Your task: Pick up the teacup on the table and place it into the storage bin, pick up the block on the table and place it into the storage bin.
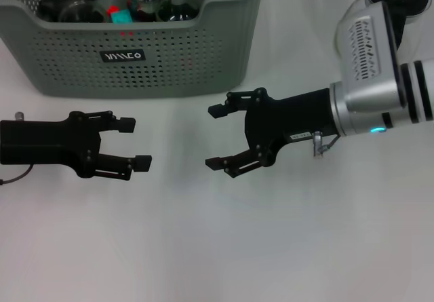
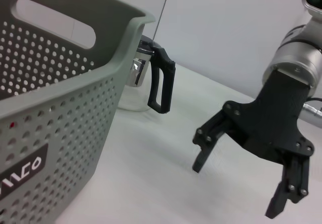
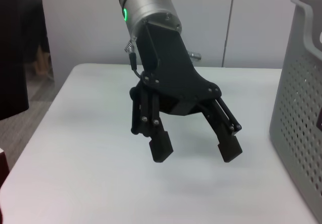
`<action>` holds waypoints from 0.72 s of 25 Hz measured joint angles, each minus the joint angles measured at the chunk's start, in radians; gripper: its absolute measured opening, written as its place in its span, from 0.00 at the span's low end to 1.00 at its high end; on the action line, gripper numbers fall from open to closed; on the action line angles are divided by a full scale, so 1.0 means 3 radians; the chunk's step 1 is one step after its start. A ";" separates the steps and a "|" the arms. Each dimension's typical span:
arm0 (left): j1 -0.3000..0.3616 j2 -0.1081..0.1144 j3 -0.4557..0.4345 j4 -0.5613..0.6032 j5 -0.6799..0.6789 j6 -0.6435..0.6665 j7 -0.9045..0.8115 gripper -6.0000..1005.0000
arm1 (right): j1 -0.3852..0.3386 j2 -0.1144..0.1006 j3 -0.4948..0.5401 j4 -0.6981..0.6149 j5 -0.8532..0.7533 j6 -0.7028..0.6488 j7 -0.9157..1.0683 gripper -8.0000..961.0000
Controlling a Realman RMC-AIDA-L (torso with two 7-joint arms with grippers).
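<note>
Your storage bin (image 1: 135, 51) sits at the far edge of the tabletop (image 1: 271, 248), toward the far left corner, black label facing you. Inside it you see dark glassware, likely the teacup (image 1: 178, 7) among it, though you can't tell which piece is which. A small red and teal piece (image 1: 122, 15) also lies in the bin; it could be the block, but you can't tell.

Your left gripper (image 1: 134, 142) hovers over the tabletop in front of the bin's left part, fingers spread, nothing between them. Your right gripper (image 1: 215, 136) hovers just in front of the bin's right front corner, fingers spread wide too, holding nothing. The two grippers point at each other, tips apart with bare tabletop between them. Neither touches the bin.

In the left wrist view you see a clear glass pitcher (image 2: 143, 78) with a black handle, standing upright on the tabletop well to the right of the bin, with a wide gap between.
</note>
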 joint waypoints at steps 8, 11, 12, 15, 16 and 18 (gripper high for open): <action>0.0021 0.0000 0.0000 -0.0025 0.0000 -0.0027 0.0008 0.94 | 0.0034 -0.0002 -0.0002 0.0020 0.0034 0.0078 -0.0010 0.97; 0.0016 0.0000 0.0007 -0.0029 0.0000 -0.0038 0.0009 0.94 | 0.0031 0.0000 -0.0020 0.0022 0.0036 0.0142 -0.0007 0.97; 0.0013 0.0000 0.0014 -0.0030 0.0000 -0.0038 0.0009 0.94 | 0.0032 0.0000 -0.0030 0.0024 0.0036 0.0148 -0.0003 0.97; 0.0006 0.0000 0.0029 -0.0031 0.0000 -0.0038 0.0005 0.94 | 0.0039 0.0001 -0.0041 0.0031 0.0036 0.0159 0.0008 0.97; 0.0004 0.0000 0.0030 -0.0031 0.0000 -0.0038 0.0004 0.94 | 0.0040 0.0001 -0.0043 0.0032 0.0036 0.0162 0.0008 0.97; 0.0001 0.0000 0.0030 -0.0031 0.0000 -0.0040 0.0004 0.94 | 0.0040 0.0001 -0.0049 0.0033 0.0036 0.0172 0.0008 0.97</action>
